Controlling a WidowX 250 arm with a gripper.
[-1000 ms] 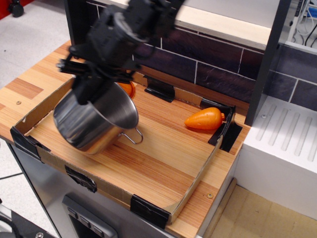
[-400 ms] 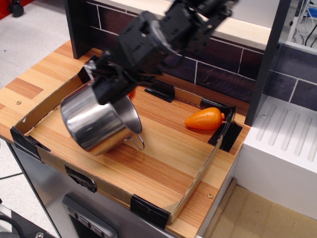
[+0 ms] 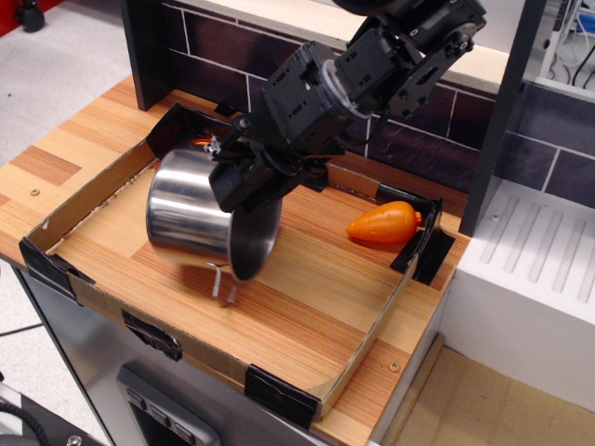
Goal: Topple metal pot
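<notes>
The pot (image 3: 200,214) has tipped onto its side; 1 shiny steel cylinder, jaws' state unclear.

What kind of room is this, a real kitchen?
Probably a pretend kitchen set up for robot practice: a wooden counter, dark tile wall, a metal pot, a toy-like orange vegetable, and a white sink-like unit.

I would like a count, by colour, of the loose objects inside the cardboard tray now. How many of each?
Silver: 1, the metal pot, lying on its side under the gripper.
Orange: 2, a carrot-shaped object by the right wall, and a small orange piece partly hidden behind the pot.
Total: 3
</notes>
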